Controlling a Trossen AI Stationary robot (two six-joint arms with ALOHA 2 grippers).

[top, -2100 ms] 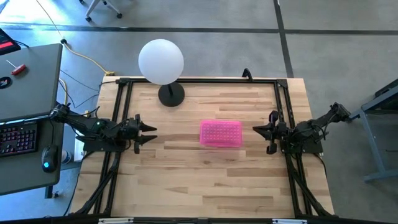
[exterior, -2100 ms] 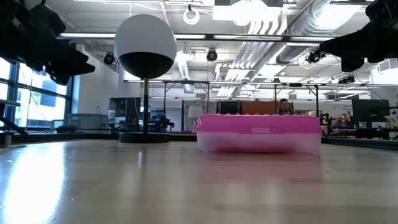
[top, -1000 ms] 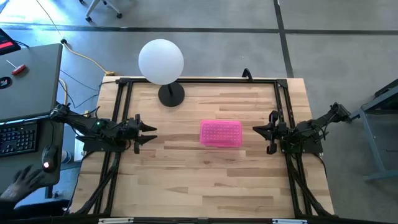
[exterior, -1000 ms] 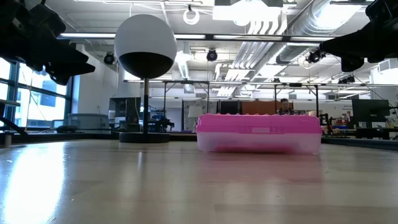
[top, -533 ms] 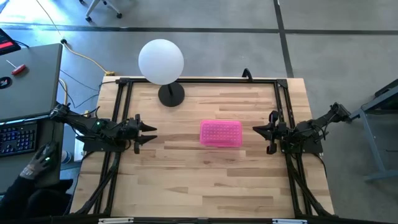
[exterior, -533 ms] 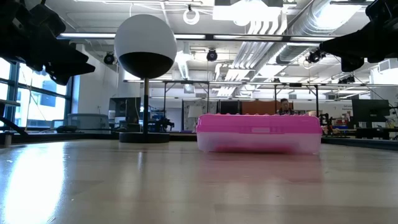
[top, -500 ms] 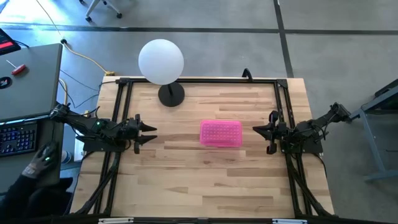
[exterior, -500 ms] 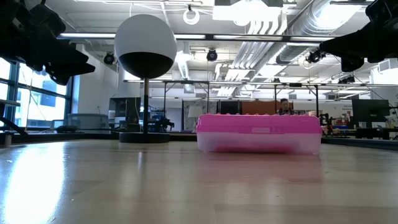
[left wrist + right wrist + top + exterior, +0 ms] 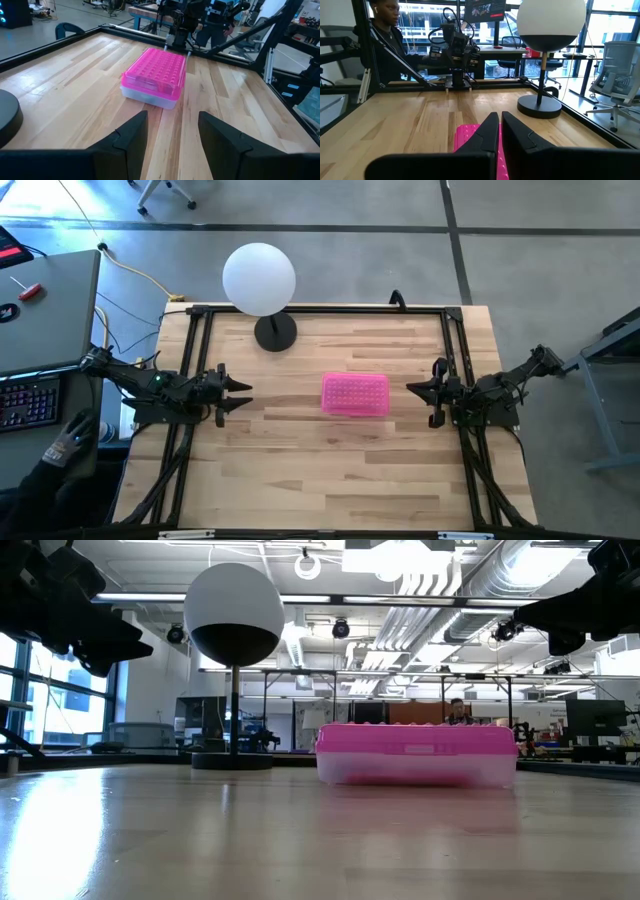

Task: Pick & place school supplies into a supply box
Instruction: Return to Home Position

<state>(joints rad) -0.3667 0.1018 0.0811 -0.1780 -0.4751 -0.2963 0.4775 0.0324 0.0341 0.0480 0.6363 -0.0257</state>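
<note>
At the middle of the wooden table sits the pink-lidded supply box, its lid down flat on the clear base, and no pencil, pen or scissors lies loose anywhere on the boards. Whether the school supplies are all inside cannot be told, since the lid hides the contents from above and the base looks only hazy from table height.

Both arms are drawn back to opposite edges, well apart from the box. On the table's left edge the left gripper points toward the box with its fingers about half open, and the box shows in the gap between them in the left wrist view. On the right edge the right gripper faces the box as well, its fingers pressed almost together with only a thin slit between them, pinching nothing.

A white globe lamp stands near the far edge, well clear of both arms. Beside the table, a person's hand rests near a keyboard on the desk.

Judging by this layout, the packing and closing look done and the step in hand is the return to rest, which both arms seem to have all but finished. The next move calls for little: settle the arms in their parked poses without touching the box.
</note>
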